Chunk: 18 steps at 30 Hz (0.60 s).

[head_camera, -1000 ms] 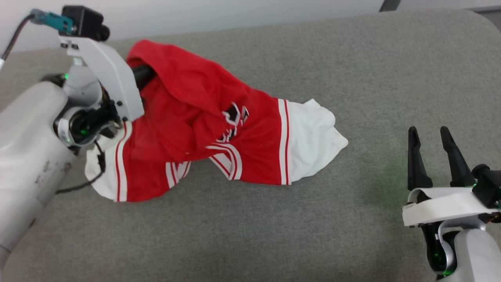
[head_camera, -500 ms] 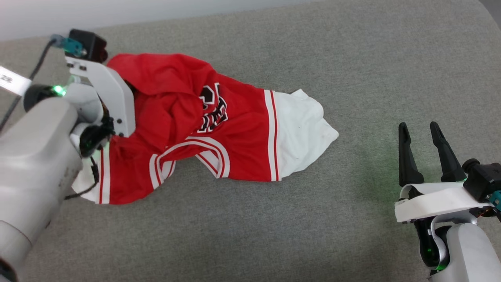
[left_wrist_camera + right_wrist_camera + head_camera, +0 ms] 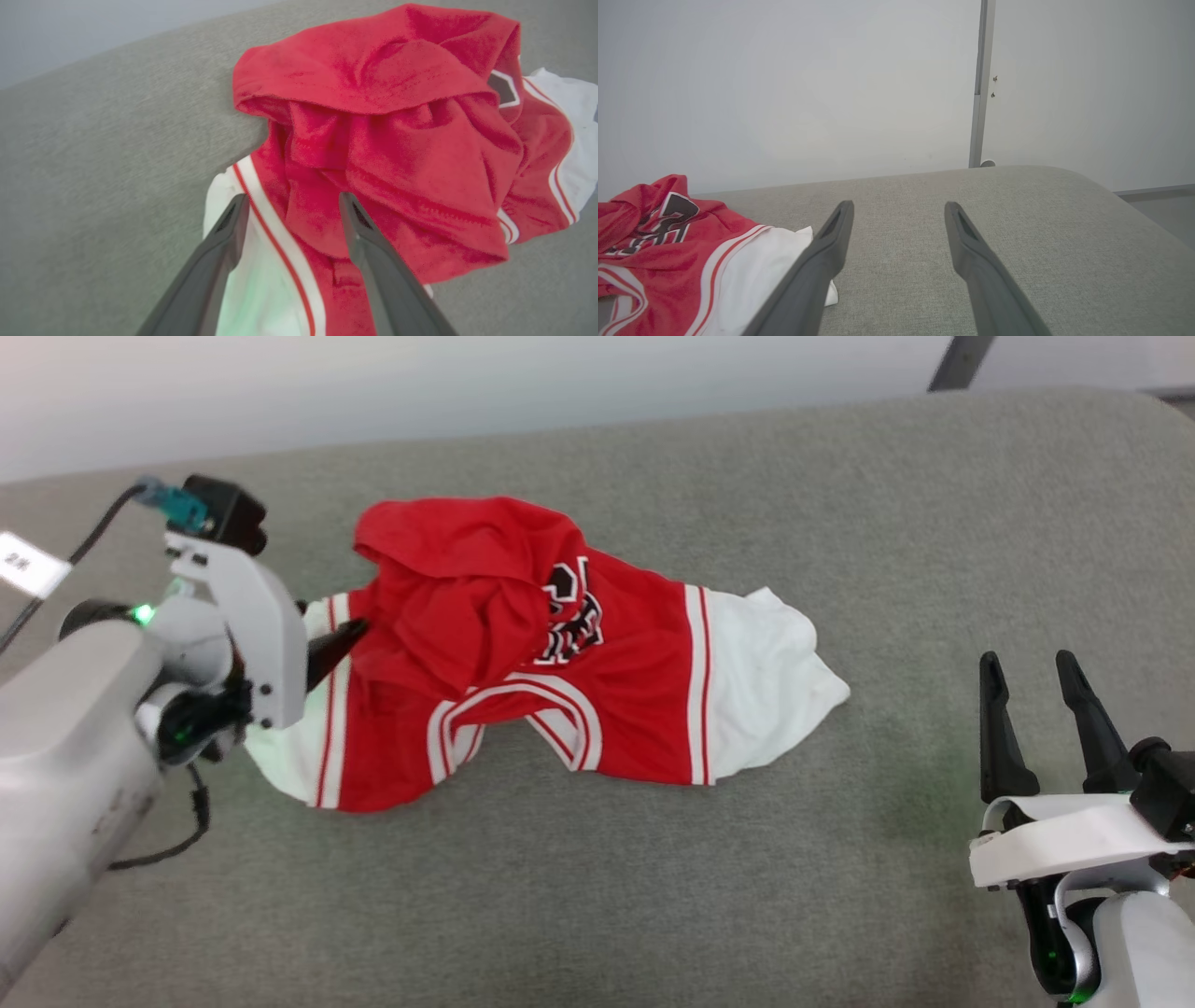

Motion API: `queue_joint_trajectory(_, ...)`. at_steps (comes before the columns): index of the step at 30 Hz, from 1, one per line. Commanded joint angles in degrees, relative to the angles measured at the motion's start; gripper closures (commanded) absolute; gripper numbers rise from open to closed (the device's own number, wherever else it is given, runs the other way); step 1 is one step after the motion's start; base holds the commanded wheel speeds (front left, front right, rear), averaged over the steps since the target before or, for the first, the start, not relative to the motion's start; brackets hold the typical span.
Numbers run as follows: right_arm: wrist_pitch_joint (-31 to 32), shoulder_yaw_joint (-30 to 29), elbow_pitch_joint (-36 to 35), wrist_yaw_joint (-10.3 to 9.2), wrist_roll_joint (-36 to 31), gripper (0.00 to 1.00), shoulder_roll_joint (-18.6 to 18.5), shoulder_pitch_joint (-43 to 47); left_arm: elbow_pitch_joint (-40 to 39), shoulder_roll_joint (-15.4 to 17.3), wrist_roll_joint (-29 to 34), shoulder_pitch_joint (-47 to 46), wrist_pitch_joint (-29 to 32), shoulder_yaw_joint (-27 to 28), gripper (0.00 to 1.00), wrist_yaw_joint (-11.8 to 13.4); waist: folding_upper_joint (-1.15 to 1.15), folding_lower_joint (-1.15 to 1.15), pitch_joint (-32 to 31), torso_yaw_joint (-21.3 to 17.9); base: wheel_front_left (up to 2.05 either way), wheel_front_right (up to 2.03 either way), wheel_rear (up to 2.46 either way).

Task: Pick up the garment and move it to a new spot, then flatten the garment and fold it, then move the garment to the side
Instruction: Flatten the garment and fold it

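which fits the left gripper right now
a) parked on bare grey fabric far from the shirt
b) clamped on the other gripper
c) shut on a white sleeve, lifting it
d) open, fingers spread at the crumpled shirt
d: in the left wrist view the left gripper has its two fingers well apart with nothing pinched between them, right at the striped sleeve end of the garment, which lies crumpled and unlifted.

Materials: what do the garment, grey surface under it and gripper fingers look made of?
Garment: soft knit fabric, matte, likely jersey; it drapes and creases in loose folds.
Grey surface: woven upholstery-like cloth, probably over padding; fine heathered texture, rounded edge.
Fingers: dark matte plastic or rubber, smooth moulded look; cannot tell which.
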Motion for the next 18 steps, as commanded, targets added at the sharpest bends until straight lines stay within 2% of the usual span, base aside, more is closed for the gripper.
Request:
queue_joint_trajectory(1,0.35,-0.21,-0.58,-0.08,-0.34,0.0,-0.35,0.85,0.12,1.07,-0.33,1.25,0.51,-0.25,0.0,-0.08,0.0,0.0,-2.3,2.2,0.0,0.0,0.0)
queue_joint_trajectory(7,1.36,-0.11,-1.78,-0.08,-0.39,0.0,-0.68,1.57,1.7,2.36,-1.3,3.7,2.37,-0.85,0.0,0.39,0.0,0.0,-3.44,3.36,0.0,0.0,0.0)
queue_joint_trajectory(18,3.17,0.27,-4.4,-0.08,-0.46,0.0,-1.34,1.66,7.21,0.16,-3.21,7.27,2.95,-0.97,0.0,0.39,0.0,0.0,-1.47,3.01,0.0,0.0,0.0)
